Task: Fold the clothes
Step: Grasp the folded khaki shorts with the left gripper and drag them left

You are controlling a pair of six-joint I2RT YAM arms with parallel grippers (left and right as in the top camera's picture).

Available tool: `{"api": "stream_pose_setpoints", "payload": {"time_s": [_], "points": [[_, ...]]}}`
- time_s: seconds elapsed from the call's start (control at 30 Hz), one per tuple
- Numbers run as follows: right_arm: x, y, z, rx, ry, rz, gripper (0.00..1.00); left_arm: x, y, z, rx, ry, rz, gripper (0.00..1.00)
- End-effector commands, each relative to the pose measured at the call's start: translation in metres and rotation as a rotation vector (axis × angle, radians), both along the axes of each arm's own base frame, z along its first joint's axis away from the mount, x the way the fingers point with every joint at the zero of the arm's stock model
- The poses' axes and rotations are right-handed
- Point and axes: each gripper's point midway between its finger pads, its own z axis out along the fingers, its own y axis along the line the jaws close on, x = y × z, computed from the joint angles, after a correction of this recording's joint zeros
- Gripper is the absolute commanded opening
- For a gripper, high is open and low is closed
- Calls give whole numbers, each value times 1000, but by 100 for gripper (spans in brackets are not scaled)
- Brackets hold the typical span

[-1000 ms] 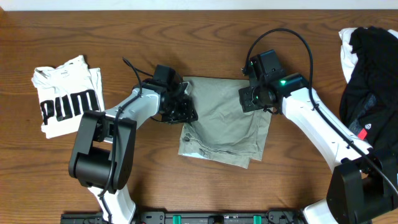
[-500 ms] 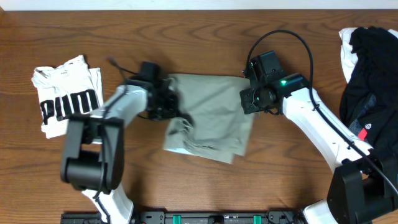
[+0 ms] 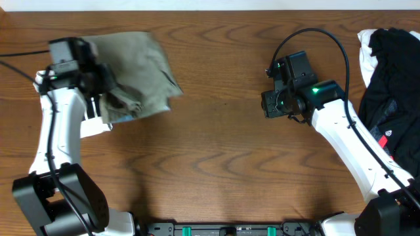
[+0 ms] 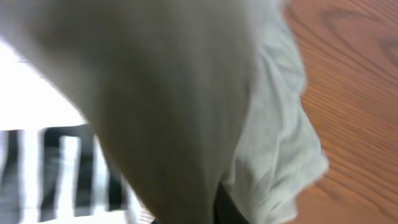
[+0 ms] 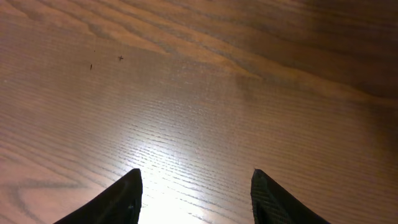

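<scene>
The folded khaki shorts (image 3: 134,72) hang bunched from my left gripper (image 3: 105,98) at the far left, over the white printed T-shirt (image 3: 92,124). In the left wrist view the khaki cloth (image 4: 161,106) fills the middle of the frame and hides the jaws; the gripper is shut on it. The T-shirt's black and white print (image 4: 56,168) shows beneath. My right gripper (image 3: 269,105) is open and empty over bare wood right of centre; its two dark fingertips (image 5: 196,196) stand wide apart.
A pile of black and white garments (image 3: 390,72) lies at the right edge of the wooden table (image 3: 216,151). The right arm's cable loops above its wrist.
My left gripper has carried the folded shorts from the table's middle to the far left, over the T-shirt. The right gripper has barely moved.
</scene>
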Motion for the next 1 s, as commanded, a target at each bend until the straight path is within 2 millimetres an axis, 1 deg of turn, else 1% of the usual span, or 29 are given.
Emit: {"api": "stream_pose_setpoints", "payload": {"time_s": [0.0, 0.07, 0.17, 0.27, 0.4, 0.5, 0.53, 0.6, 0.63, 0.73, 0.83, 0.97], "points": [[0, -2, 3, -6, -9, 8, 55, -2, 33, 14, 69, -28, 40, 6], [0, -2, 3, -6, -10, 8, 54, -4, 46, 16, 73, -36, 71, 6], [0, -2, 3, -6, -9, 7, 54, -7, 59, 19, 76, -45, 101, 6], [0, -2, 3, -6, -9, 7, 55, -7, 69, 24, 90, -58, 112, 5], [0, -2, 3, -6, -9, 7, 55, -3, 76, 31, 117, -89, 105, 6], [0, -2, 3, -6, -9, 7, 55, -2, 77, 33, 118, -99, 84, 6], [-1, -3, 3, -6, -8, 7, 55, -1, 73, 34, 102, -108, 54, 6], [-1, -3, 3, -7, -7, 8, 56, 0, 56, 37, 20, -136, -55, 6], [-1, -3, 3, -8, -8, 10, 56, -3, 55, 38, -4, -132, -59, 6], [-1, -3, 3, -15, -8, 25, 57, -12, 70, 37, -18, -118, -12, 6], [-2, -3, 2, -17, -5, 25, 57, -22, 91, 36, -4, -112, 45, 6], [-2, -3, 2, -16, -5, 24, 56, -32, 112, 36, -1, -113, 99, 6]]}}
